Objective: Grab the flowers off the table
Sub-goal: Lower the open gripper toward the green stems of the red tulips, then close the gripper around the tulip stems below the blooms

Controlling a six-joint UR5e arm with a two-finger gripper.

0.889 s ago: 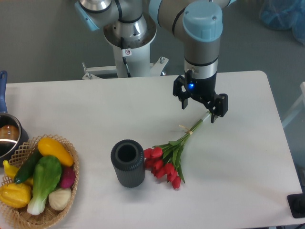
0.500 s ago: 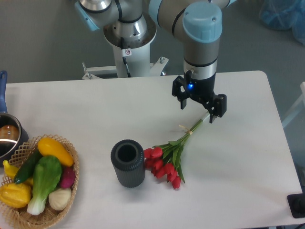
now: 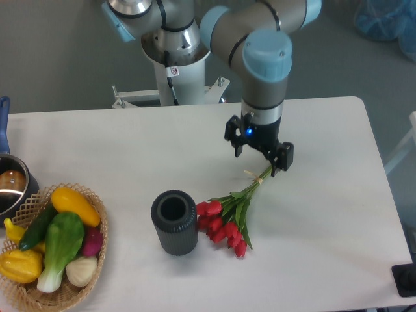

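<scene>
The flowers (image 3: 229, 216), red tulip buds with green leaves and thin green stems, lie on the white table (image 3: 325, 214) just right of the dark grey ribbed vase (image 3: 174, 222). Their stems run up and to the right toward my gripper (image 3: 257, 158). The gripper is open and empty, pointing down above the stem ends, with one finger (image 3: 283, 159) near the stem tips. The very ends of the stems are hidden behind the gripper.
A wicker basket (image 3: 39, 286) of toy vegetables stands at the front left. A metal pot (image 3: 12, 188) with a blue handle sits at the left edge. The robot base (image 3: 177, 52) stands behind the table's far edge.
My gripper has moved left and slightly toward the flowers, now standing over the upper stems. The flowers and vase have not moved.
</scene>
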